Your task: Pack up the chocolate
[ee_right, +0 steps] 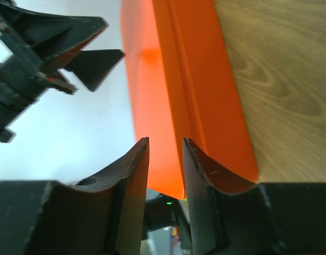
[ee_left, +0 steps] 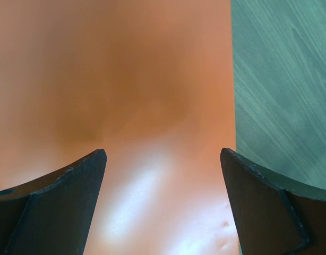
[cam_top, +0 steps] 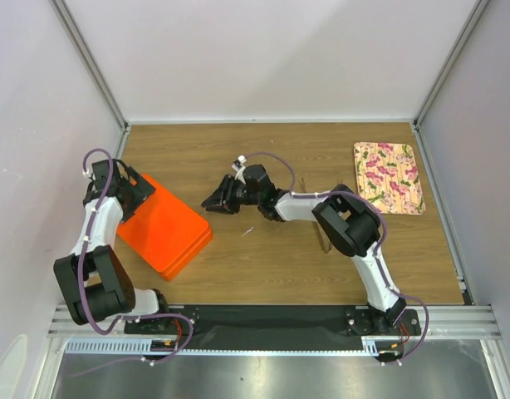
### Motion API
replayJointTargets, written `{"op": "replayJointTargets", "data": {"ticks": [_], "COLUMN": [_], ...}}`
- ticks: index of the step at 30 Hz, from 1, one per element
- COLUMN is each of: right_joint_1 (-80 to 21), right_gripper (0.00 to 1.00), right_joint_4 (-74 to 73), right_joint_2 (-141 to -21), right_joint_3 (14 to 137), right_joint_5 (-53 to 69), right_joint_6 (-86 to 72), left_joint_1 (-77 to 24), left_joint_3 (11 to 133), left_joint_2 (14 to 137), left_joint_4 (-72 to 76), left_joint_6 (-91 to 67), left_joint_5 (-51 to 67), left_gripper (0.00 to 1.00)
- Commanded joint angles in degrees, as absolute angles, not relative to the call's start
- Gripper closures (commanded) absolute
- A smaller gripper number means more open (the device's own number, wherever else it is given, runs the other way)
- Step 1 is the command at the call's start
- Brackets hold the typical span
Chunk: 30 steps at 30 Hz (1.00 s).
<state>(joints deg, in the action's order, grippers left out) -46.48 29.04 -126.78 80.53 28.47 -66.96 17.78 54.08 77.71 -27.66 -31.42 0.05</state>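
My right claw [ee_right: 165, 144], jaws narrowly apart and empty, points at the shut orange case [ee_right: 179, 79]; my left claw [ee_left: 163, 159], spread wide, hovers over its top. No chocolate shows in any view. Best, I judge: steady the case, then pry at the seam

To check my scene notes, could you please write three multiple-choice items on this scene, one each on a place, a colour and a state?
1. Where is the floral plate? A. Far right of the table. B. Near left. C. Centre.
2. What colour is the flat box? A. Blue. B. Orange. C. White.
3. How is the left gripper? A. Shut. B. Open above the box. C. Out of view.
Answers: 1 A, it lies at the far right edge in the top view; 2 B, orange in every view; 3 B, its fingers stand wide apart over orange.
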Motion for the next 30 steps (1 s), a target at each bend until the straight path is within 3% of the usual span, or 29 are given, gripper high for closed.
{"op": "replayJointTargets", "data": {"ticks": [1,7,11,18,23,30], "right_joint_1": [-47.37,-49.48,-50.36,-53.08,-56.42,-61.17], "right_gripper": [0.63,0.66,0.8,1.0,1.0,1.0], "right_joint_4": [18.16,0.3,-2.2,11.84,30.73,43.5], "right_joint_2": [-121.03,-113.3,-107.24,-104.5,-105.99,-113.98], "right_joint_3": [82.44,83.24,78.06,65.84,57.41,57.3], "right_joint_5": [23.57,11.46,7.38,12.92,12.65,9.76], "right_joint_6": [-58.73,-43.35,-38.15,-41.56,-47.26,-50.27], "left_joint_1": [18.11,18.02,18.02,17.93,18.02,17.84], "left_joint_3": [54.14,61.07,65.21,74.78,82.87,72.36], "left_joint_2": [76.29,75.59,78.56,89.02,96.93,92.9], "left_joint_4": [-26.55,-29.17,-30.67,-32.08,-35.24,-31.47], "left_joint_6": [-30.41,-27.07,-25.14,-22.86,-19.6,-22.58], "left_joint_5": [3.67,1.59,-6.57,-15.29,-17.31,-12.12], "left_gripper": [0.06,0.08,0.08,0.11,0.16,0.21]}}
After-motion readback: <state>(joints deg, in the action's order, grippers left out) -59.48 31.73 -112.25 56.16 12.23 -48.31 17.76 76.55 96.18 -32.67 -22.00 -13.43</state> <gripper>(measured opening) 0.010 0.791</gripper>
